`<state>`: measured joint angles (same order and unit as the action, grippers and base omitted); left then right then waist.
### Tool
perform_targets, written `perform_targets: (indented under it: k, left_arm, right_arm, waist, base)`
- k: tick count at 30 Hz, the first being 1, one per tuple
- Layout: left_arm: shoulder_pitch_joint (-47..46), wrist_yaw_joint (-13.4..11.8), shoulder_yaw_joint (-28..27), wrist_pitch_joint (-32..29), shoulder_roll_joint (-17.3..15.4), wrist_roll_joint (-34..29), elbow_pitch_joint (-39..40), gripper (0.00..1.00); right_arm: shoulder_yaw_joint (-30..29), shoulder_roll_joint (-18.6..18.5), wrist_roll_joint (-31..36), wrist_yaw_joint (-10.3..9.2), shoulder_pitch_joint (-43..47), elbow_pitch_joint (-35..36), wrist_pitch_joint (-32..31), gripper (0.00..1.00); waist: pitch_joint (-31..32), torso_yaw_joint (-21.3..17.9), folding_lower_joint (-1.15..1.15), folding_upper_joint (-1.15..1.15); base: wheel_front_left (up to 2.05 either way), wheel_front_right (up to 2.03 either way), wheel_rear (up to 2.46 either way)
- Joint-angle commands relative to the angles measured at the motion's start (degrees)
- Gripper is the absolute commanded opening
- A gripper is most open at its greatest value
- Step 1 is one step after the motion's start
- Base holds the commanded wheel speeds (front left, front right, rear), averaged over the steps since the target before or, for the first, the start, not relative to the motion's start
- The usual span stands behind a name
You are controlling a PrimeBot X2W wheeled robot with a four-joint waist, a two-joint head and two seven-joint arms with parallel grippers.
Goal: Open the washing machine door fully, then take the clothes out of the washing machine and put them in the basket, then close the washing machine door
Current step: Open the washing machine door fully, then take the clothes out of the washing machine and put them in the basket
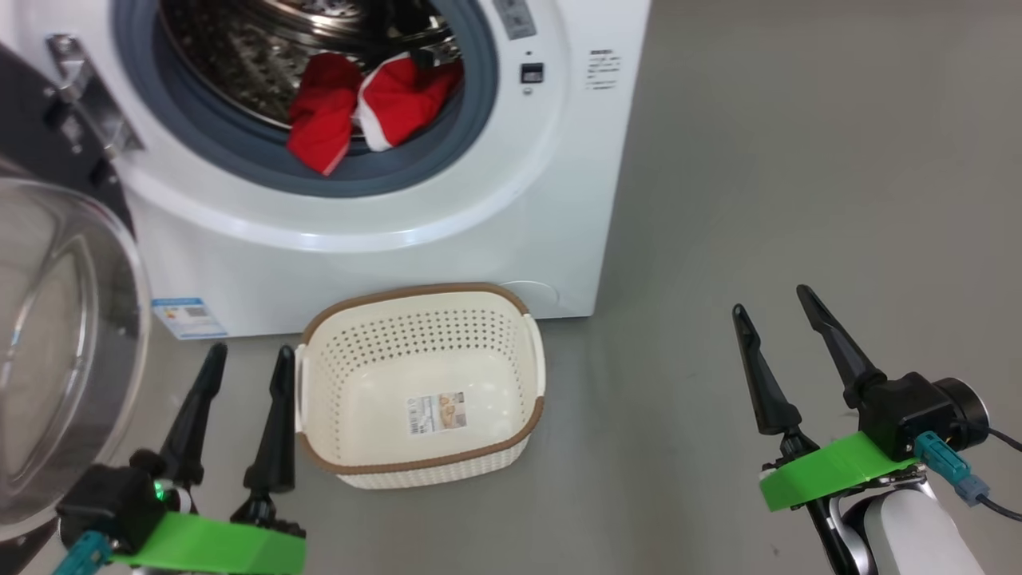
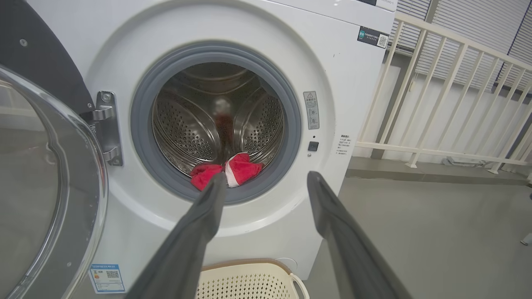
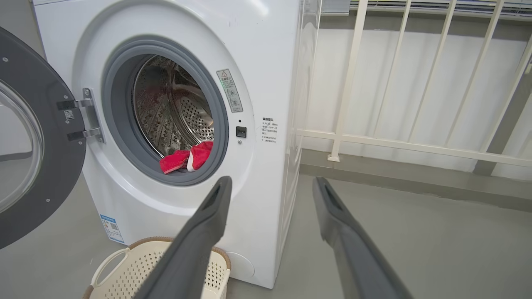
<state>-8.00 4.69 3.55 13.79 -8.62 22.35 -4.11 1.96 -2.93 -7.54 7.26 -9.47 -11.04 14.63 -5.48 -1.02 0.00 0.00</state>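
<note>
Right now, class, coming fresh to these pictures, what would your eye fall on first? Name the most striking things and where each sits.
The red clothes with white trim stand out most, heaped at the front lip of the steel drum of the white washing machine. The washing machine door hangs open at the left, and the cream basket, holding no clothes, stands on the floor before the machine.

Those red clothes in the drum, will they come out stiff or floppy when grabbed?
Probably floppy: the red clothes lie crumpled, drooping over the grey gasket. Likely light, being thin fabric. They lie bunched together, so one pinch may drag several out.
</note>
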Motion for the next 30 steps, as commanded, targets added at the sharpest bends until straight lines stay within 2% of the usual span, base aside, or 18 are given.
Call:
perform_targets:
  k: [1, 5, 17, 30]
  left_arm:
    - [-0.09, 0.40, -2.39, 0.55, -1.17, 0.00, 1.76, 1.00]
    - [2.43, -0.96, -2.90, 0.81, -0.94, -1.16, 1.52, 1.00]
    - [7.10, -2.02, -3.26, 1.06, -1.19, -2.50, 0.19, 1.00]
    - [8.91, -4.30, -3.93, 1.08, -1.51, -3.18, 1.04, 1.00]
  right_arm:
    - [1.37, 0.05, -0.40, 0.23, -0.74, 1.71, 0.37, 1.00]
    - [1.13, 0.05, -0.14, 0.23, 1.23, 2.59, 0.37, 1.00]
    - [1.21, 0.05, 0.98, 0.23, 4.90, 3.95, 0.37, 1.00]
    - [1.16, 0.05, 0.99, 0.23, 6.14, 4.23, 0.37, 1.00]
  waist:
    - [0.49, -1.69, 0.00, 0.00]
    - [1.55, -2.57, 0.00, 0.00]
    - [3.87, -4.13, 0.00, 0.00]
    - [5.18, -4.27, 0.00, 0.00]
  base:
    - [0.00, 0.00, 0.00]
    - [0.00, 0.00, 0.00]
    - [0.00, 0.00, 0.00]
    - [0.06, -0.06, 0.00]
